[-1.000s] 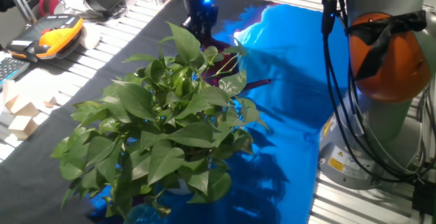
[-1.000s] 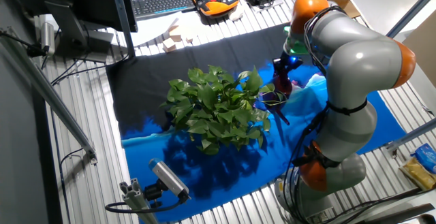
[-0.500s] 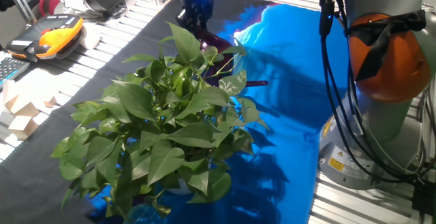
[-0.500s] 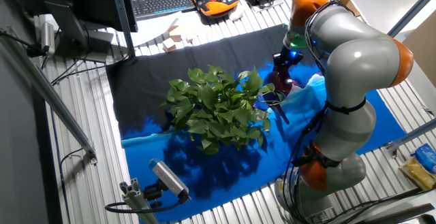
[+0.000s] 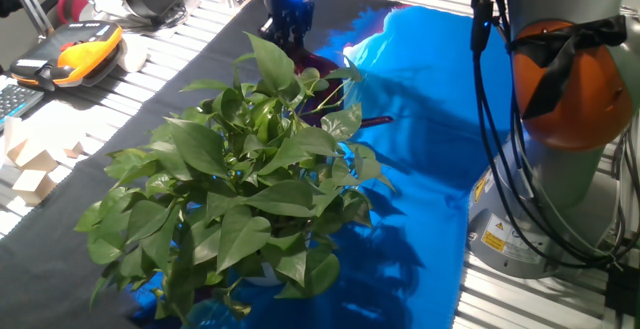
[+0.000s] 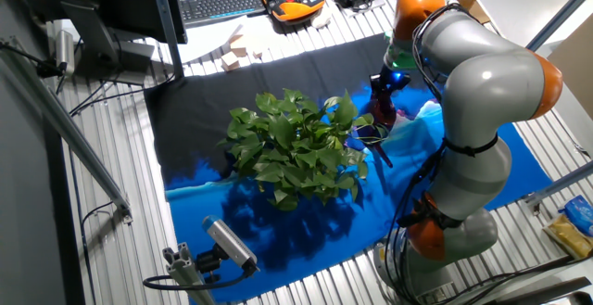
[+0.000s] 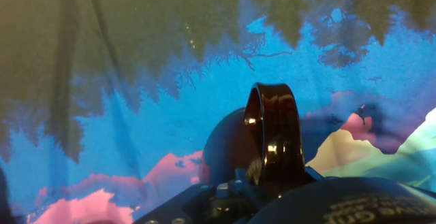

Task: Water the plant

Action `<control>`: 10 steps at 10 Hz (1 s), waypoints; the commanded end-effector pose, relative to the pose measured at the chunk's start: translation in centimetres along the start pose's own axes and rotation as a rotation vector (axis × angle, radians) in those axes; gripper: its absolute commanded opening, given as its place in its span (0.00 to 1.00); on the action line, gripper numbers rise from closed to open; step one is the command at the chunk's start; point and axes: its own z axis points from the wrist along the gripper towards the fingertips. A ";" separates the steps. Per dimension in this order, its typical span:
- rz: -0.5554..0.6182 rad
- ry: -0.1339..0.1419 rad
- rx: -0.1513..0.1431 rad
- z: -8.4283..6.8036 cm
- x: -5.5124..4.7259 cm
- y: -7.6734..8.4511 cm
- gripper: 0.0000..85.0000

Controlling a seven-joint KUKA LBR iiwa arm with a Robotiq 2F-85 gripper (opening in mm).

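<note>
**At the far edge of the cloth: gripper on the can, plant close by**

On the table (image 5: 200, 19), a printed blue-and-black cloth (image 5: 430, 119) carries the plant (image 5: 240, 179), the largest object, which stands near the cloth's middle. Its leaves spread over the maroon can (image 5: 325, 94), hiding only part of the body; the long spout (image 6: 380, 152) shows, pointing away from the foliage. The gripper (image 5: 288, 31) sits directly above the can, just beyond the plant's topmost leaves. In the hand view the glossy looped handle (image 7: 272, 139) rises right at the fingers, so the gripper appears closed around it, though the contact itself lies out of view.

Risks, as judged from this arrangement: lifting the can through the overhanging leaves may snag or tear them, or drag the pot. The narrow, smooth handle may let the can swing in the grip, spilling water onto the cloth. A spout aimed away from the plant calls for a turn before pouring; tipping early would miss the pot.
</note>
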 end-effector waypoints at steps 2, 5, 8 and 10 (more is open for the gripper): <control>0.010 -0.007 0.001 0.2 -0.1 0.1 0.00; 0.047 -0.056 0.022 1.0 -0.5 0.5 0.20; 0.063 -0.077 0.028 1.8 -1.0 0.6 0.20; 0.073 -0.079 0.028 1.8 -1.0 0.6 0.40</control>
